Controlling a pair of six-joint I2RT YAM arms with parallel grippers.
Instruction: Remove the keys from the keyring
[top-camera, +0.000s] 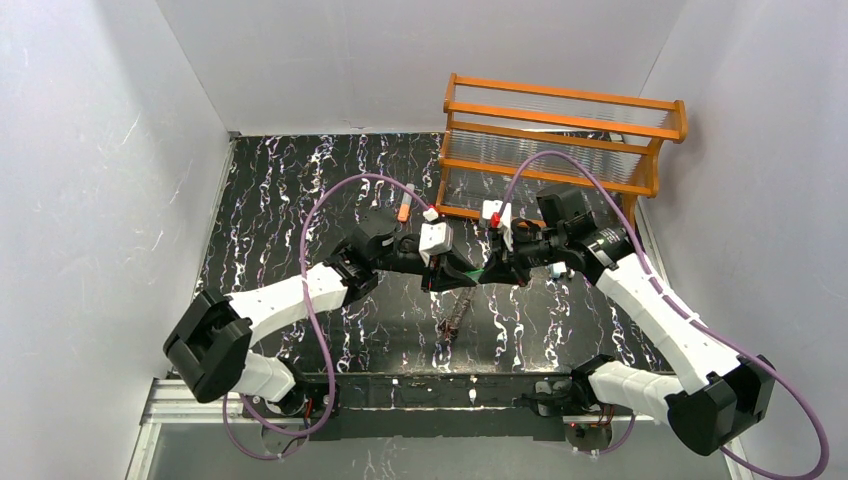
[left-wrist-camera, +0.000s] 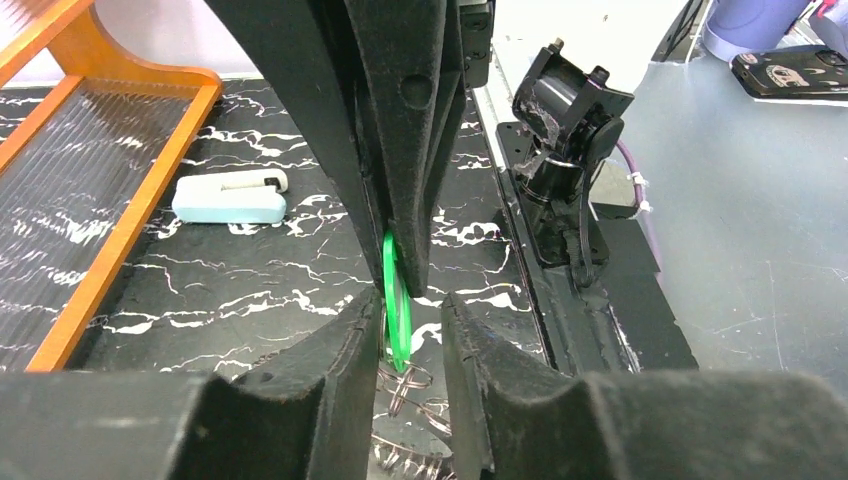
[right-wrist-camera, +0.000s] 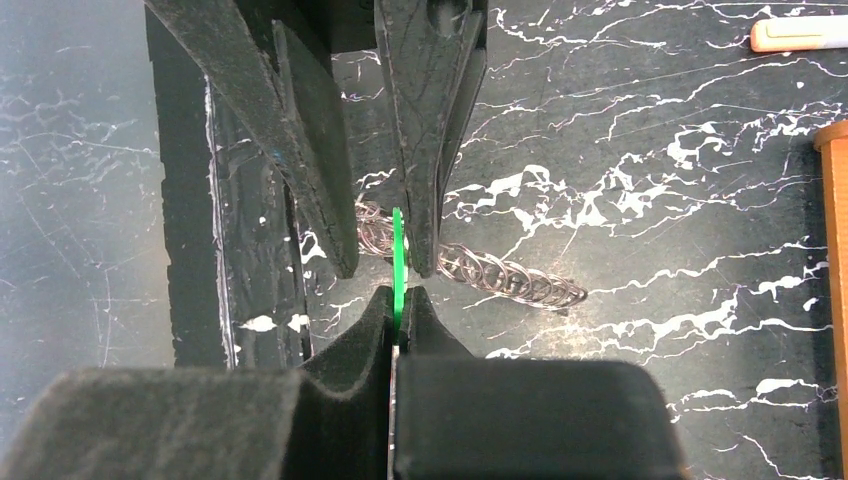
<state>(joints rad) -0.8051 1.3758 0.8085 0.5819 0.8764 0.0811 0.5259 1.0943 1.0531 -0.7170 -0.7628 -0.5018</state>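
Observation:
A thin green key (right-wrist-camera: 398, 250), seen edge-on, is pinched between the tips of my right gripper (right-wrist-camera: 400, 298), which is shut on it. In the top view the green key (top-camera: 486, 271) bridges both grippers above the middle of the table. My left gripper (left-wrist-camera: 412, 310) straddles the same green key (left-wrist-camera: 398, 300). Its jaws stand apart, the key lies close to one finger, and a gap shows on the other side. The keyring (right-wrist-camera: 510, 275), a string of coiled metal wire loops, hangs from the key. It trails onto the table (top-camera: 455, 325) and shows below the left fingers (left-wrist-camera: 415, 392). No other keys are visible.
An orange rack (top-camera: 560, 140) stands at the back right, and its edge (left-wrist-camera: 120, 190) is close in the left wrist view. A pale white-blue clip (left-wrist-camera: 228, 198) lies beside it. An orange-and-grey tube (top-camera: 403, 210) lies behind the left gripper. White walls enclose the black marbled table (top-camera: 280, 220).

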